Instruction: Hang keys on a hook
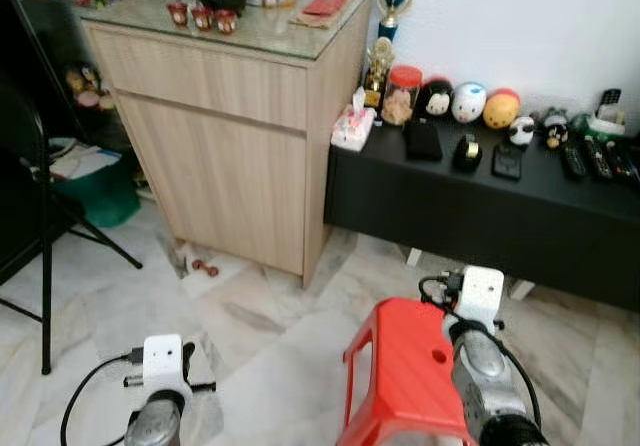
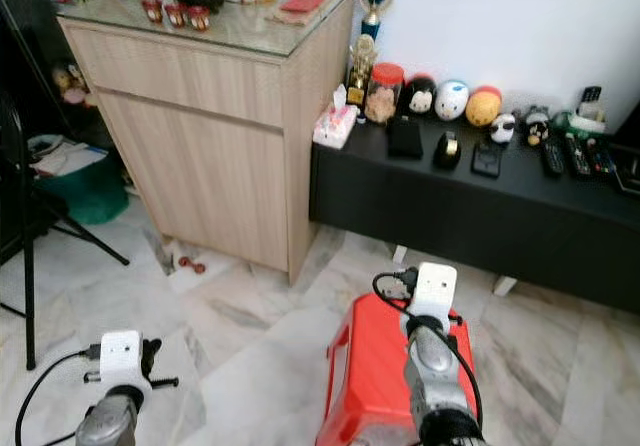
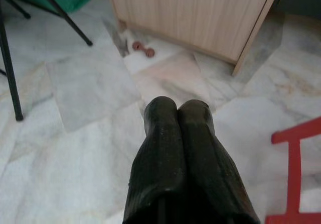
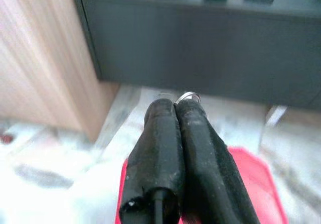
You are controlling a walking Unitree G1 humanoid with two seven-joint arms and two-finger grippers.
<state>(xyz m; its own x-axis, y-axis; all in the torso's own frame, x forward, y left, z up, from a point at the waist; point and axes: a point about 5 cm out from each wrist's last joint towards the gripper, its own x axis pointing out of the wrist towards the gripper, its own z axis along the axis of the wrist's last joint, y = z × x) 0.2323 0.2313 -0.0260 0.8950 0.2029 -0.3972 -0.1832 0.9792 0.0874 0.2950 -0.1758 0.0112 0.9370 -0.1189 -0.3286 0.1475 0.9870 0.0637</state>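
Nearest, down at the frame's lower edge: left gripper (image 3: 178,108) with both black fingers pressed flat together, nothing between them, hanging idle over pale marble floor (image 1: 260,346). Beside it, right gripper (image 4: 175,106), fingers likewise closed tight, but pinching a thin silver key ring (image 4: 187,97) that peeks out at the very tips; hanging keys themselves hidden. Held above a red plastic stool (image 1: 405,366), pointed toward the low black bench (image 1: 470,216).

Step in hand, as a judgement: carrying, with the keys already gripped and no hook yet found. No hook to be made out anywhere on the white wall or on the wooden cabinet (image 1: 220,136). Next move likely calls for walking or turning to bring a hook into sight, keeping the pinch firm so the ring does not slip, then raising the right arm to thread the ring over it.

Containers: clear jar with a red lid (image 1: 402,94) on the bench, something tan inside, too small to name. Tissue box (image 1: 352,126) at the bench's near end, a tissue sticking up. Green tub (image 1: 100,196) on the floor left of the cabinet, papers lying over its top.
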